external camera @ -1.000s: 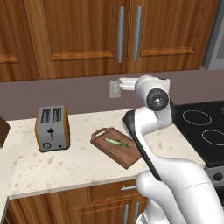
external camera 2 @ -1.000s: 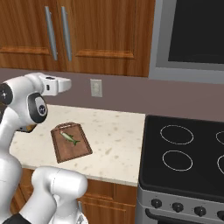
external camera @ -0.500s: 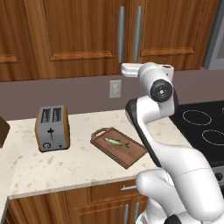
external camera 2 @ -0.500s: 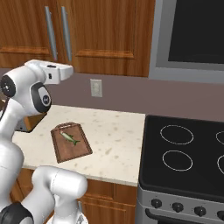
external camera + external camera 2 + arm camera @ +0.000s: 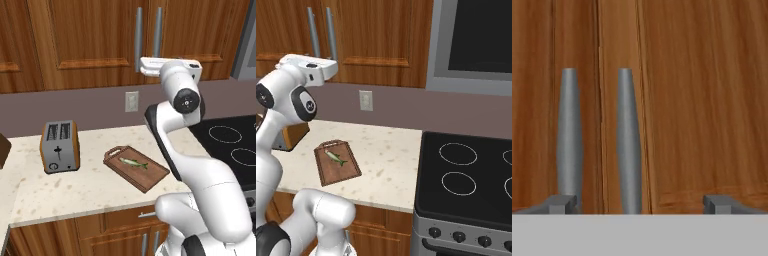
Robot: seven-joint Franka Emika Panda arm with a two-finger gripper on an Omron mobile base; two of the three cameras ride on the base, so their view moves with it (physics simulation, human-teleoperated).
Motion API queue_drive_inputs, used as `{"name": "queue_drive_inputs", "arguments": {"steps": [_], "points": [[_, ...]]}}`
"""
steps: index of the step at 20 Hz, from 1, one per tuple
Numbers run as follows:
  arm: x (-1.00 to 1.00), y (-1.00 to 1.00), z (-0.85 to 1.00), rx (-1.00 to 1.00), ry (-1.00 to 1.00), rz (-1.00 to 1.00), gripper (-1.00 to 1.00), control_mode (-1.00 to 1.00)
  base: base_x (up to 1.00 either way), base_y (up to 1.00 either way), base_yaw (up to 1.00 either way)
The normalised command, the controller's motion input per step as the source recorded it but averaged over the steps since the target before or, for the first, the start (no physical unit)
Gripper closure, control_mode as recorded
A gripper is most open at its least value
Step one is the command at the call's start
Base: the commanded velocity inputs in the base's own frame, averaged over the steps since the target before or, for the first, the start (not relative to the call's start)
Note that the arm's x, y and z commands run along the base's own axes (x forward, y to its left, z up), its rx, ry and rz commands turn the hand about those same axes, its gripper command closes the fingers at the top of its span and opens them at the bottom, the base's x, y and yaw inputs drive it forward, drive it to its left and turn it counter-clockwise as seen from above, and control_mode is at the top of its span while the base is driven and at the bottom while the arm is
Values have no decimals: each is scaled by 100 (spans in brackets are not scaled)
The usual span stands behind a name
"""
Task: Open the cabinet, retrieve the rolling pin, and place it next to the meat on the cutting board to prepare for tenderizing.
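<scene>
We find the hand [image 5: 642, 202] has risen to the closed cabinet's [image 5: 90, 40] bar handles [image 5: 626, 140], fingers spread, gripping nothing. Meat [image 5: 133, 162] lies on the cutting board [image 5: 150, 177]; rolling pin unseen.

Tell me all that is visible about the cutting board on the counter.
The cutting board is a flat, dark reddish-brown rectangle that looks like wood, with a looped handle at the end nearer the toaster. It lies flat on the speckled counter, turned at an angle to the counter's edge. The meat, a small fish-shaped piece, rests on it. Nothing else touches it.
</scene>
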Motion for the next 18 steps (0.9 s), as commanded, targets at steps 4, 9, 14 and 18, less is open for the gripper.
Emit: {"name": "queue_drive_inputs", "arguments": {"steps": [4, 9, 14, 18], "points": [[1, -1, 9, 0, -16, 4, -100, -100, 0, 0, 0], [14, 0, 1, 0, -4, 5, -100, -100, 0, 0, 0], [18, 0, 1, 0, 0, 5, -100, -100, 0, 0, 0], [23, 0, 0, 0, 0, 5, -100, -100, 0, 0, 0]]}}
